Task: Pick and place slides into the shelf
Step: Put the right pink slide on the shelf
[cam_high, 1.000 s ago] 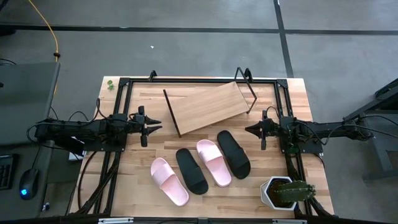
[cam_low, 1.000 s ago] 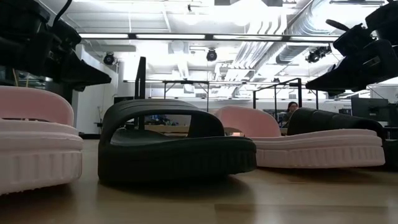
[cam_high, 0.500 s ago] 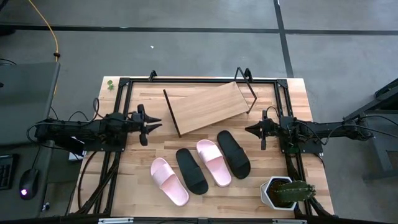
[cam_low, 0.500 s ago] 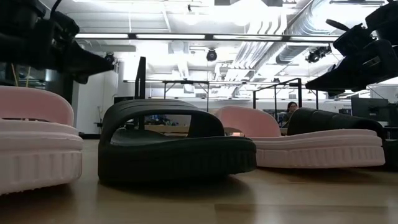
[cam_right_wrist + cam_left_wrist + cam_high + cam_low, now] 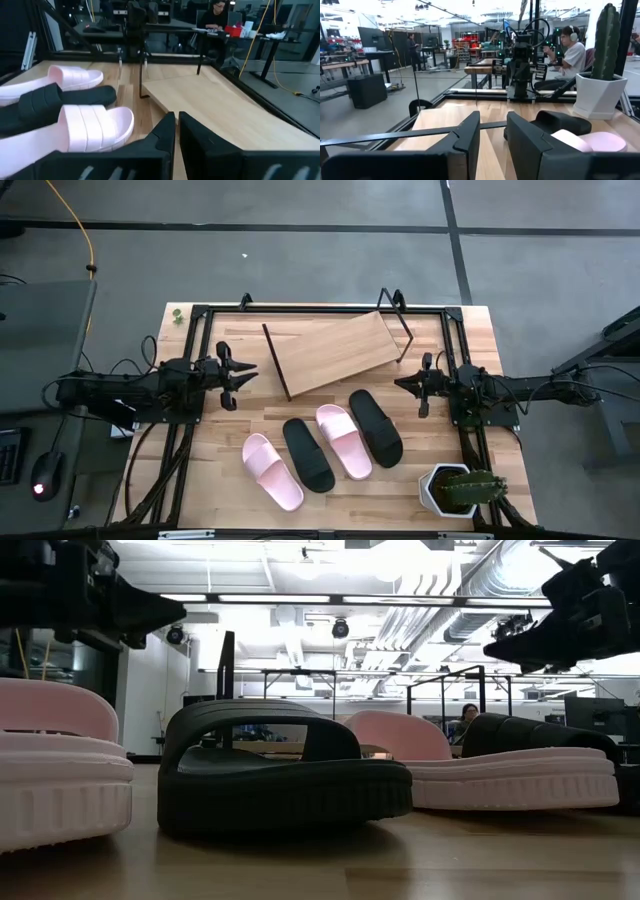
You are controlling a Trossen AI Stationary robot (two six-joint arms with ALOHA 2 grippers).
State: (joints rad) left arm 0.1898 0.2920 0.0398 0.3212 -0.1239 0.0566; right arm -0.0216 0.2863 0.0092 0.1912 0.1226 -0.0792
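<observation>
Four slides lie sole-down in a slanted row on the near half of the table: a pale pink one (image 5: 272, 471), a black one (image 5: 307, 454), a second pink one (image 5: 344, 441) and a second black one (image 5: 375, 427). The shelf (image 5: 335, 352), a tilted light wooden board on a black wire frame, stands at the far middle. My left gripper (image 5: 246, 372) hovers open above the table's left side, pointing toward the shelf's left end. My right gripper (image 5: 399, 385) hovers shut at the right side, level with the black slide's far end. Neither touches anything.
A potted cactus (image 5: 460, 490) stands at the near right corner. Black frame rails (image 5: 190, 360) run along the table's left, right and far sides. Bare wood lies between each gripper and the slides. People sit at desks in the room beyond (image 5: 570, 47).
My left gripper has risen and drawn a little toward the far edge, seen higher in the low view. My right gripper has also risen slightly. The slides and the shelf have stayed put.
</observation>
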